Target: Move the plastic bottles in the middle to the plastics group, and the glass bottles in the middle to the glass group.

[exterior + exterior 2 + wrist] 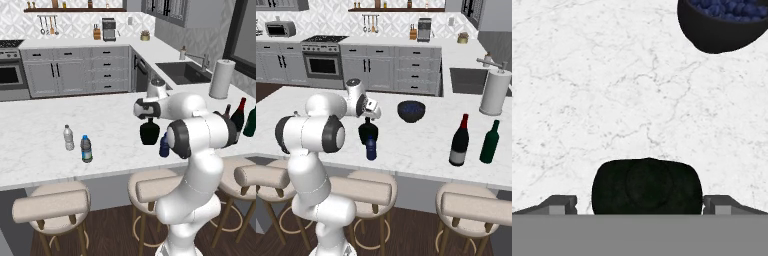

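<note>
The squat black bottle (149, 133) (368, 131) stands mid-counter, with the small dark blue bottle (164, 146) (371, 148) just in front of it. My gripper (149, 119) (370, 116) (640, 204) hangs open right over the black bottle (647, 186), one fingertip (561, 204) on each side. Two clear water bottles (68, 137) (86, 149) stand at the left. At the right, the wine bottle (238, 115) (459, 141) stands beside the green bottle (251, 121) (489, 142) and the slim brown bottle (227, 111).
A round black bowl (411, 111) (722, 22) sits behind the black bottle. A white paper-towel roll (221, 78) (495, 92) stands at the far right beside the sink (182, 72). Stools (50, 205) line the counter's near edge.
</note>
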